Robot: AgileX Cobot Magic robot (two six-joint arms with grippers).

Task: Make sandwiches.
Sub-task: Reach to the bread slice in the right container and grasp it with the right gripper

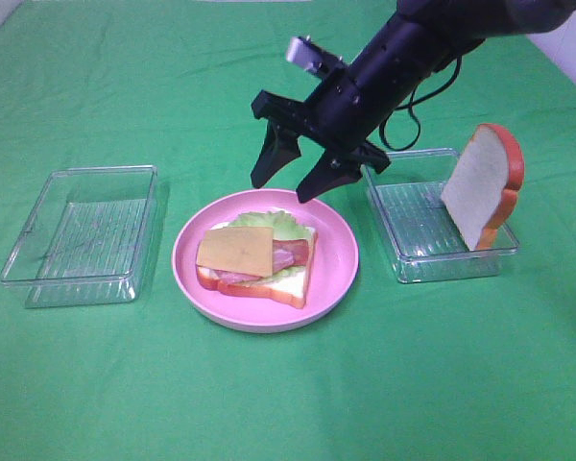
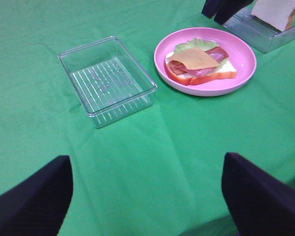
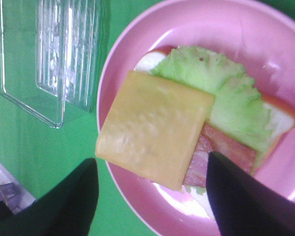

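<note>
**Ana:** Exterior high view puts the right gripper in the air just above the far rim of the pink plate, jaws spread and nothing between them. The cheese lies below and slightly ahead of its tips, on top of the stack.

**Ben:** And skewed. From the right wrist, the cheese hangs over one edge of the bottom bread, with the lettuce and the ham poking out on the other side. If the last slice goes on like this, I think it will sit tilted and could slide off.

**Ana:** That top slice of bread stands leaning on the wall of the clear tray off to the gripper's outer side. A pinch on it could tip it flat or push it over the tray wall.

**Ben:** A low swing toward it could also clip the tray rim or drag the plate.

**Ana:** The left gripper is spread wide too, empty, well back from the plate, bare green cloth between them. No trouble from that side.
</note>
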